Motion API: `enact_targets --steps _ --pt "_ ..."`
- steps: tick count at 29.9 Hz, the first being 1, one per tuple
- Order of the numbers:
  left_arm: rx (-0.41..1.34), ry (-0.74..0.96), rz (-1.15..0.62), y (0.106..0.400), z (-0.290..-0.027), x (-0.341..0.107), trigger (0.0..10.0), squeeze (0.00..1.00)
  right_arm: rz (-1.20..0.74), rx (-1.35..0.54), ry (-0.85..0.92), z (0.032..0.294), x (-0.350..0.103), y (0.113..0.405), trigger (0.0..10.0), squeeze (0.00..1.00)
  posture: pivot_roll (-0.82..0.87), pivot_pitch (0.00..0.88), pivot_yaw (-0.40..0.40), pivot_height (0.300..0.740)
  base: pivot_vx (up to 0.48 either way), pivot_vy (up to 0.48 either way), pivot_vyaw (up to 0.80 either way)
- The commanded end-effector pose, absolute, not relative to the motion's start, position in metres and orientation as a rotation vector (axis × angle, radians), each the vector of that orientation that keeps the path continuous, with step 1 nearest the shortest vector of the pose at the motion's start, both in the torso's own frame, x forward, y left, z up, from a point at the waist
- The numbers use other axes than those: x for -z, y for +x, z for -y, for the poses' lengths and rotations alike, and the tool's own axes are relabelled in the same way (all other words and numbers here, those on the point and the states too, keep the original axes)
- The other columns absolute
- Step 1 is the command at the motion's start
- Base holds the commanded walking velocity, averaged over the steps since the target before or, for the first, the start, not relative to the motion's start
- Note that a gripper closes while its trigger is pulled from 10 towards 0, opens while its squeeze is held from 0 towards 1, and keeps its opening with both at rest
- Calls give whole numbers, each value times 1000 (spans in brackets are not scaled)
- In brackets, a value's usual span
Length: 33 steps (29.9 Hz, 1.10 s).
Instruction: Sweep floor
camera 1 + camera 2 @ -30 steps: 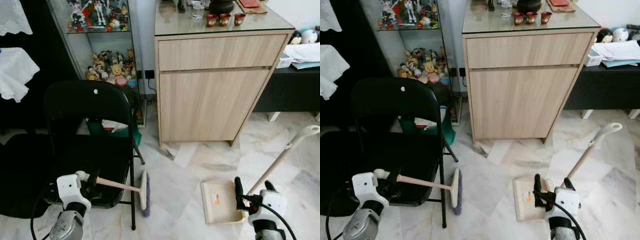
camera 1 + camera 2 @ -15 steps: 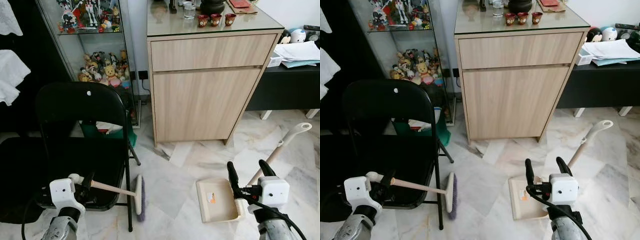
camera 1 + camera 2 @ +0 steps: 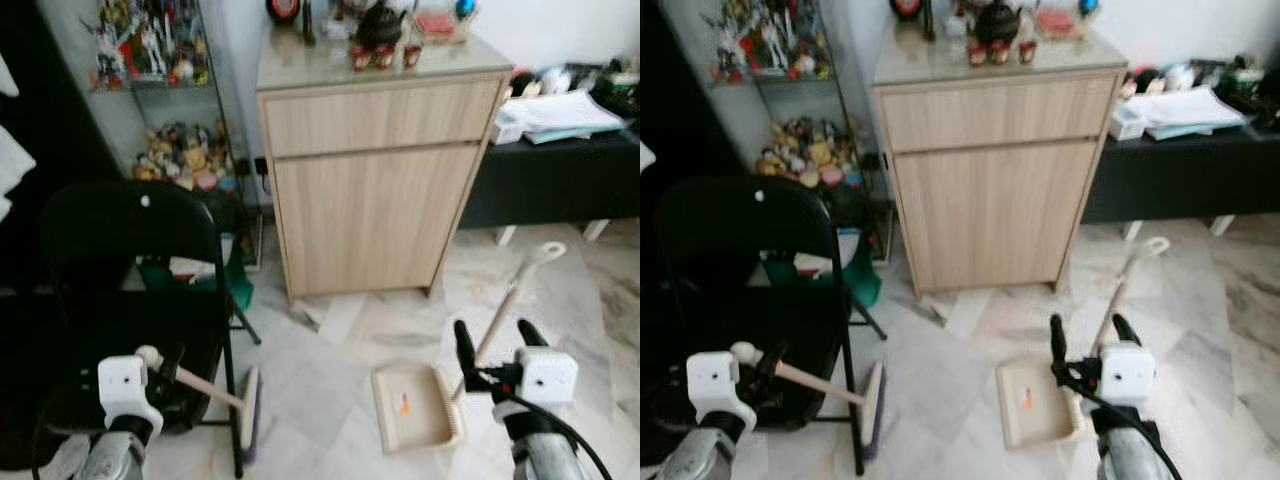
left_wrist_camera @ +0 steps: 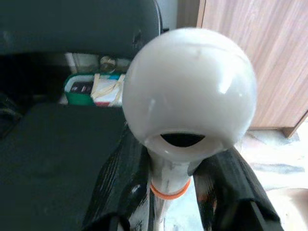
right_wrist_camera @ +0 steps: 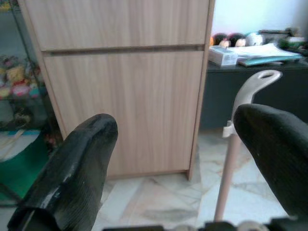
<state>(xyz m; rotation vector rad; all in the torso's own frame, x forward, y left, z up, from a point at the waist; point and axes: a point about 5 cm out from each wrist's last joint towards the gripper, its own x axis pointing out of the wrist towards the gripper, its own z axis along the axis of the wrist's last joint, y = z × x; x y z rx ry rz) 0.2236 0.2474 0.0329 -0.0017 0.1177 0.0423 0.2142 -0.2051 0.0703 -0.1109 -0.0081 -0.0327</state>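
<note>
From the head, the left gripper (image 3: 172,368) pinches the brush (image 3: 243,420) by its handle beside the black chair (image 3: 130,260); the dustpan (image 3: 415,407) lies on the marble floor (image 3: 320,400). The right wrist shows the right gripper (image 5: 183,159) with its 2 fingers spread short of the pan's upright handle (image 5: 236,144), before the wooden cabinet (image 5: 120,86).

Open marble floor (image 3: 330,400) between black folding chair (image 3: 120,270) and dustpan (image 3: 415,408); chair legs crowd the left side beside the brush (image 3: 247,407); wooden cabinet (image 3: 375,180) blocks straight ahead; dustpan handle (image 3: 505,305) slants up on the right; dark bench (image 3: 560,175) walls off the far right, floor passable under it.
</note>
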Motion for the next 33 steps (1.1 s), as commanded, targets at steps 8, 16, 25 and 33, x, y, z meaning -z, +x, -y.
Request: enact_targets --steps 8,16,25,33 --pt "-59 17 -91 228 -251 -41 10000 0 23 33 -114 203 -77 218 10000 0 -85 33 79 740 0 -211 0" --pt "-59 25 -90 230 -248 -43 10000 0 36 41 -117 204 -83 220 10000 0 -91 47 79 740 0 -167 0" --pt "-64 16 -82 232 -246 -43 10000 0 46 40 -111 203 -86 225 10000 0 -85 56 74 740 0 -225 0" --pt "-63 24 -81 233 -245 -44 10000 0 53 29 -104 201 -90 227 10000 0 -86 63 71 740 0 0 0"
